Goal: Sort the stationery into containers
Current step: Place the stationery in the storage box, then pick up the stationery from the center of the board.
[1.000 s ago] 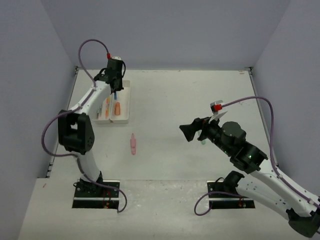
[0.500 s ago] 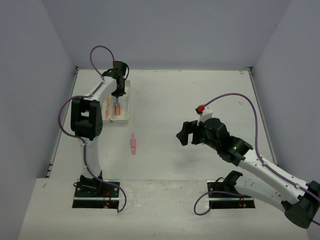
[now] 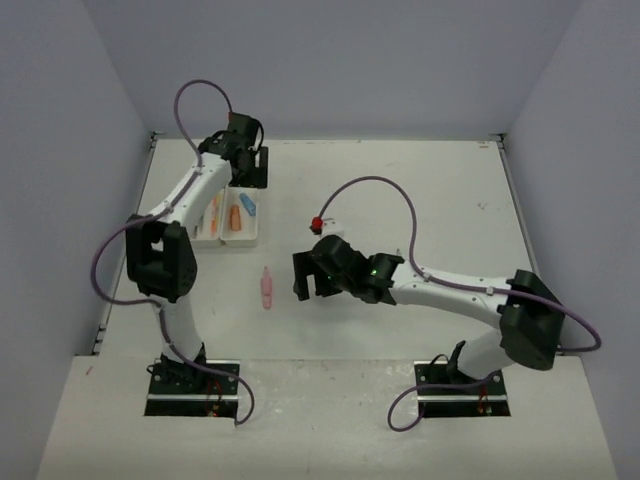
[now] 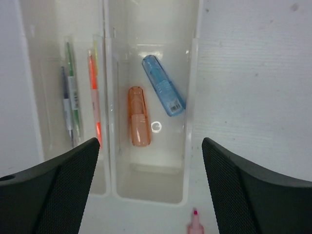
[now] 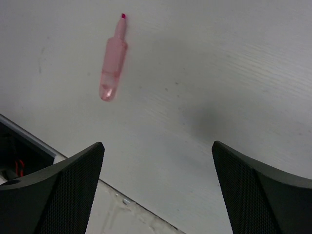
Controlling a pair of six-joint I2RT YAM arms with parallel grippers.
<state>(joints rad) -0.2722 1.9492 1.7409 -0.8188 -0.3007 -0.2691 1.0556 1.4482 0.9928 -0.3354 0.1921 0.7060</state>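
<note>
While a pink marker (image 5: 113, 63) lies alone on the bench (image 5: 219, 73), outside the trays and near their closer end, a blue piece (image 4: 163, 91) and an orange piece (image 4: 139, 116) rest in the right tray (image 4: 161, 34). The blue one is tilted, the orange one lies lengthwise, and the two are close together. Alongside, the left tray (image 4: 46, 48) holds an orange marker (image 4: 94, 105), a green pen (image 4: 72, 92) and a dark pen (image 4: 65, 105), all lengthwise. Above the trays hangs the left end effector (image 4: 151, 195), fingers spread wide and empty. Over the bench beside the pink marker hovers the right end effector (image 5: 156, 190), its fingers likewise apart, holding nothing.
</note>
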